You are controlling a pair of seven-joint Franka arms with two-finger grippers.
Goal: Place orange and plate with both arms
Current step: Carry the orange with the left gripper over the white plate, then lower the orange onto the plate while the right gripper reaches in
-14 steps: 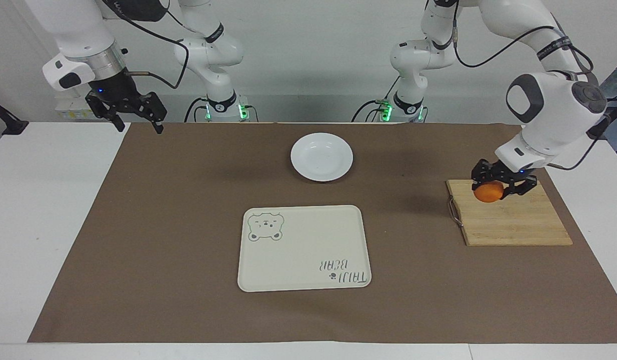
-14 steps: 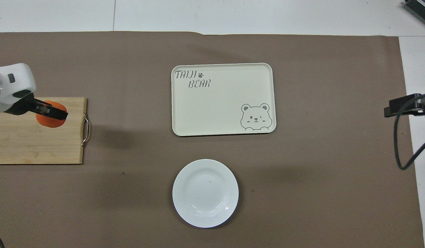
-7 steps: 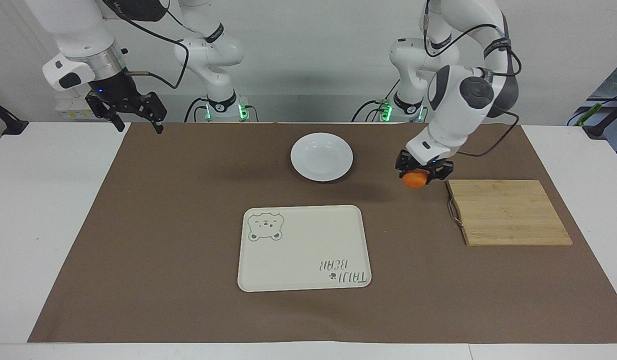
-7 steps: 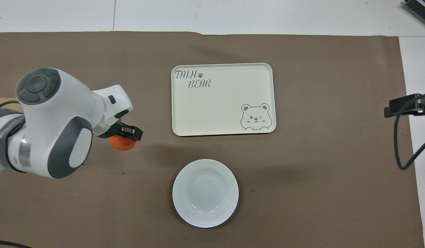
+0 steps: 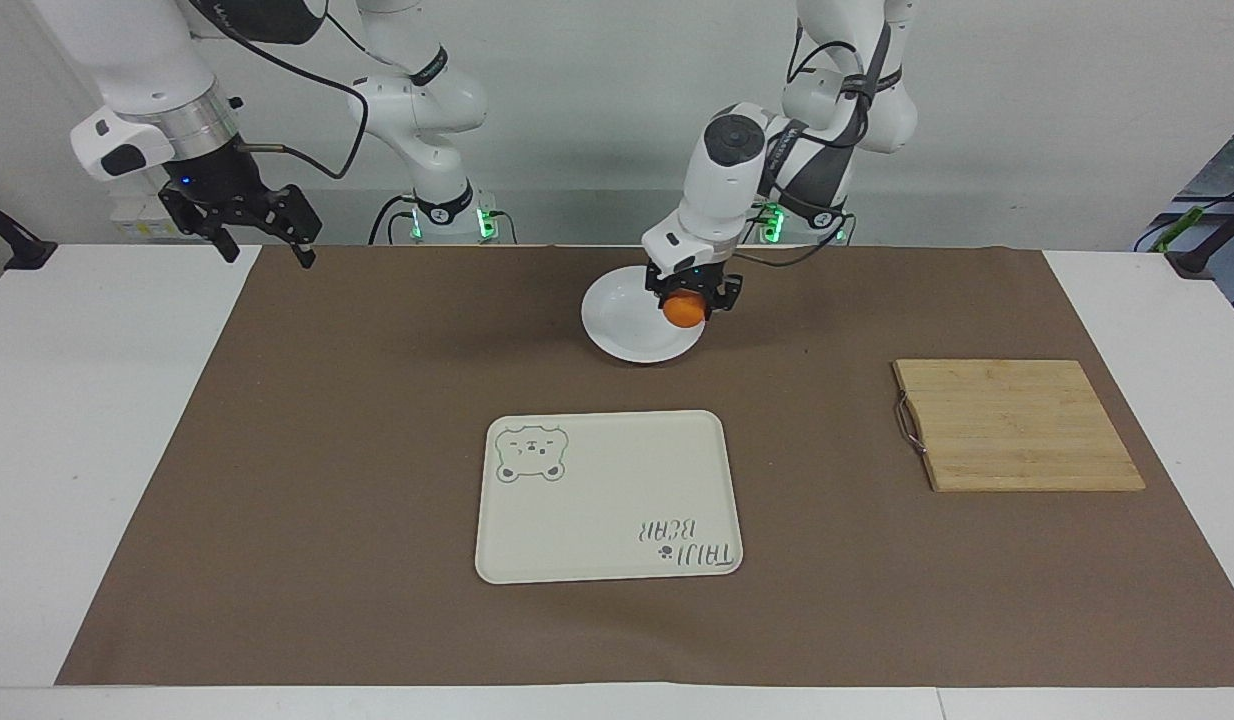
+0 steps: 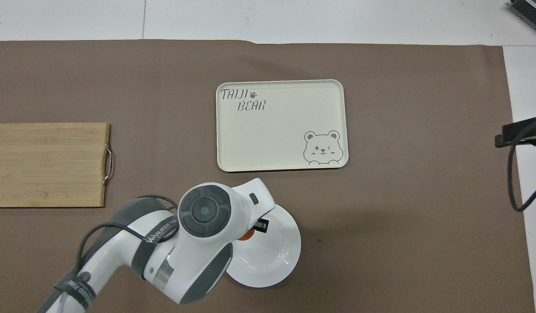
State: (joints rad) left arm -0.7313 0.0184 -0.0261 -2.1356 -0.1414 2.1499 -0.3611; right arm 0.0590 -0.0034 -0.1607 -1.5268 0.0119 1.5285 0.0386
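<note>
The orange [image 5: 685, 310] is held in my left gripper [image 5: 688, 303], which is shut on it. It hangs just over the white plate [image 5: 622, 322], above the part of the dish toward the left arm's end of the table. In the overhead view the left arm covers much of the plate [image 6: 274, 261], and only a sliver of the orange [image 6: 247, 235] shows under the left gripper [image 6: 256, 229]. My right gripper [image 5: 267, 252] waits open and empty in the air over the mat's side edge at the right arm's end. Its tip [image 6: 513, 135] shows at the overhead view's edge.
A cream tray with a bear drawing [image 5: 607, 500] [image 6: 281, 126] lies mid-table, farther from the robots than the plate. A bamboo cutting board with a metal handle [image 5: 1017, 425] [image 6: 48, 164] lies bare at the left arm's end. A brown mat covers the table.
The left arm carried the orange from above the cutting board across the mat to over the plate. The right gripper shifted slightly outward and stayed open.
</note>
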